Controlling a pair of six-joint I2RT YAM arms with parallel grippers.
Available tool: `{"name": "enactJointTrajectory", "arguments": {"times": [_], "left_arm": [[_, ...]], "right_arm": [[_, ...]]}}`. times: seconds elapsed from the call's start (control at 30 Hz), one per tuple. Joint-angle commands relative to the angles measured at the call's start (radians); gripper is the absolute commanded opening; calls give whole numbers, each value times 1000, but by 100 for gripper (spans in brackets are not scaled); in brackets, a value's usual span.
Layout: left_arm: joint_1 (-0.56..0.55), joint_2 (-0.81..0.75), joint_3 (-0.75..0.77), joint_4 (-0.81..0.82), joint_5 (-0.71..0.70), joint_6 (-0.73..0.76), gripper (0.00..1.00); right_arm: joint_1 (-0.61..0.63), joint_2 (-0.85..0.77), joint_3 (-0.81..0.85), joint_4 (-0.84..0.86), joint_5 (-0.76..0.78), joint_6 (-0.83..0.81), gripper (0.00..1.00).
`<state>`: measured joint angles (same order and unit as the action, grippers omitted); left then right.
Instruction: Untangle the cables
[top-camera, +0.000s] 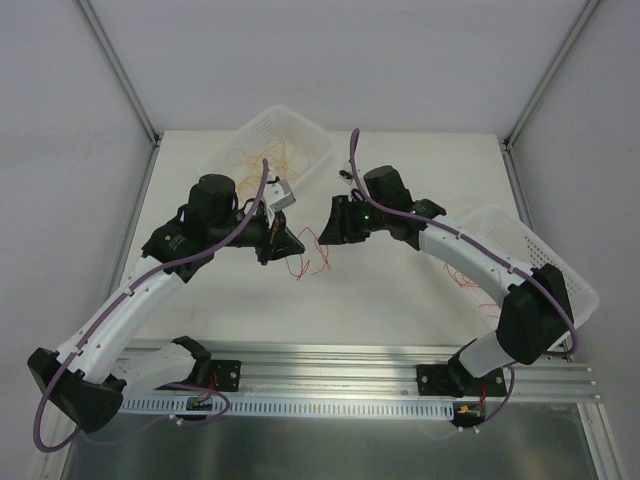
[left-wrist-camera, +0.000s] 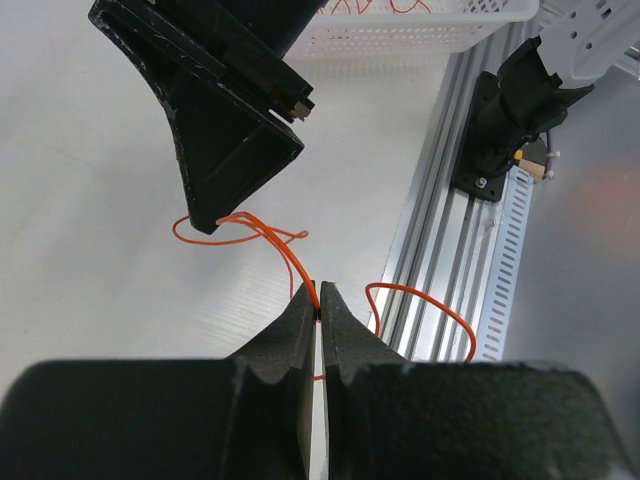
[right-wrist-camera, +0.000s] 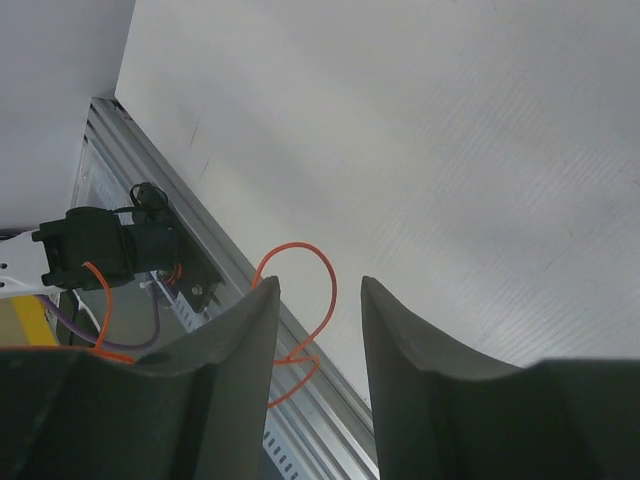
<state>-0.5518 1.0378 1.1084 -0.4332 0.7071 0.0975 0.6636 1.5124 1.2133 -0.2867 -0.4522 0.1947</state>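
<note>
Left end effector (left-wrist-camera: 318, 300): fingers pressed flat together, clamped on the orange cable (left-wrist-camera: 297, 266) at their very tips.
Right end effector (right-wrist-camera: 315, 312): fingers (right-wrist-camera: 245, 345) stand apart with a clear gap and grip nothing.
Orange cable, at the left end effector: it rises out of the closed tips, curls into a small tangle just ahead of them, and runs on to the tip of the right end effector (left-wrist-camera: 230, 150). Whether it touches there cannot be told.
Orange cable, at the right end effector: one loop (right-wrist-camera: 300, 262) shows in the gap between the open fingers, beyond their tips.
Second loop (left-wrist-camera: 425, 305): it arcs out to one side of the left end effector's tips, seen against the aluminium rail (left-wrist-camera: 440, 230).
Between the two end effectors: in the top view they face each other tip to tip, close together, with thin reddish-orange strands (top-camera: 306, 258) hanging just below them over the desk (top-camera: 400, 290).
Far basket (top-camera: 305, 135): white mesh, just behind the left end effector, with orange curls (top-camera: 262, 155) in it.
Side basket (top-camera: 565, 270): white, well to the right of the right end effector, beside that arm, with red strands (top-camera: 466, 281) at its near edge.
</note>
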Motion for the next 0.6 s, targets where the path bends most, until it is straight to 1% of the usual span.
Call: {"name": "enactJointTrajectory", "arguments": {"times": [0.0, 0.4, 0.5, 0.57], "left_arm": [[-14, 4, 48, 16, 34, 21, 0], [-28, 8, 59, 14, 31, 24, 0], [-30, 2, 61, 14, 23, 21, 0], [-30, -2, 61, 14, 17, 21, 0]], "right_arm": [[1, 11, -3, 32, -42, 15, 41], [18, 46, -3, 61, -80, 29, 32], [18, 51, -3, 57, -65, 22, 22], [7, 52, -11, 37, -20, 20, 12]]}}
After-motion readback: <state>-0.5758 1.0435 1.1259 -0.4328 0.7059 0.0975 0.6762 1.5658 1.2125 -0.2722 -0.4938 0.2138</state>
